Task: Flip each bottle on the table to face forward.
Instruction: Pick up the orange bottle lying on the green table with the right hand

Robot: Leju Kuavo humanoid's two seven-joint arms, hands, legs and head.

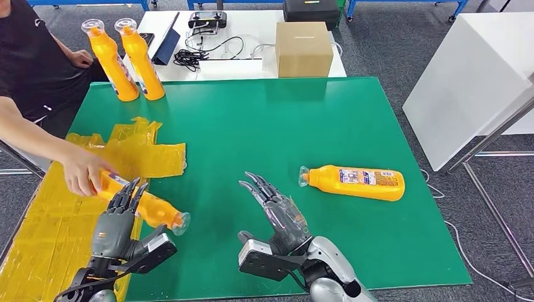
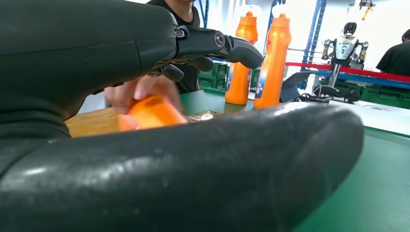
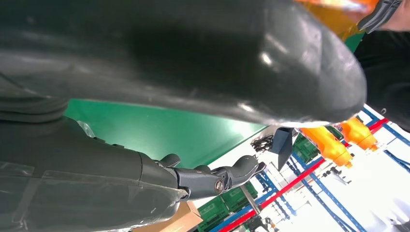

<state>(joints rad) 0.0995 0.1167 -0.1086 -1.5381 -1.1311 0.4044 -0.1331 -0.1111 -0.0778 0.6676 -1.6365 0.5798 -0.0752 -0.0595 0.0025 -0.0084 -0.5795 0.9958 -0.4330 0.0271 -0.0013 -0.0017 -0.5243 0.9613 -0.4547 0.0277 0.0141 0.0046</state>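
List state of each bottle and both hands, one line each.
bottle under left hand: lying on its side, a person's hand on its base end
labelled bottle: lying on its side, label up, untouched
two back bottles: upright, side by side
left hand: resting on the bottle, grip unclear
right hand: open, holding nothing

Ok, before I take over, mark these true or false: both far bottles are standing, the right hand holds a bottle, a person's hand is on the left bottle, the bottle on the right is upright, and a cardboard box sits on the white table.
1. The two far bottles stand upright. True.
2. The right hand holds a bottle. False: it hovers with fingers spread, holding nothing.
3. A person's hand is on the bottle at the left hand. True.
4. The bottle on the right is upright. False: it lies on its side.
5. A cardboard box sits on the white table. True.
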